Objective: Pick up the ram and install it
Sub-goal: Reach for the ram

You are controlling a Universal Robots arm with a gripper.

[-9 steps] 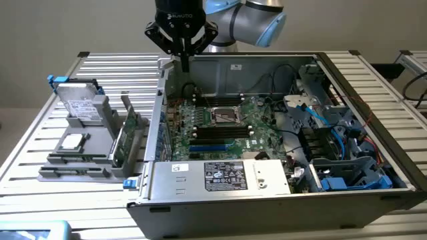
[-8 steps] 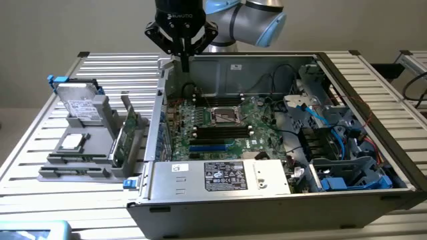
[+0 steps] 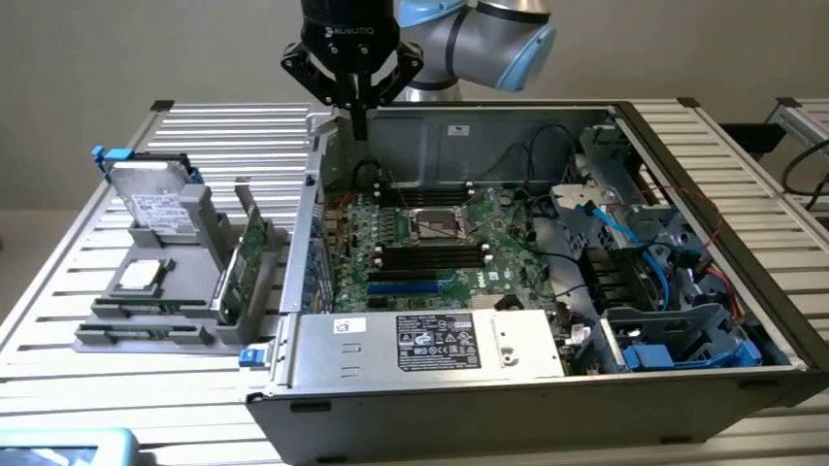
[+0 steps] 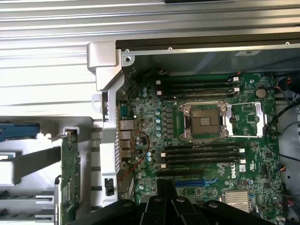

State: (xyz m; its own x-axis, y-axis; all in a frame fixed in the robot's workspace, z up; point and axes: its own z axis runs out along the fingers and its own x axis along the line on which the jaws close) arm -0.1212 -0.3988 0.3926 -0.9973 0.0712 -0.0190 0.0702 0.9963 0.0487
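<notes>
Exterior view: the gripper (image 3: 359, 132), jaws shut and empty, hangs over the open computer case (image 3: 388, 413); the ram (image 3: 248, 264) apparently stands in the gray holder (image 3: 143, 332), not yet picked up.

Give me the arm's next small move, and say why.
Probably shift the end effector toward the exterior view's left, over the gray holder. It hangs shut and empty above the motherboard in the case. The ram seems to stand on edge in that holder, outside the case, and the motherboard's black slots look unfilled.
</notes>
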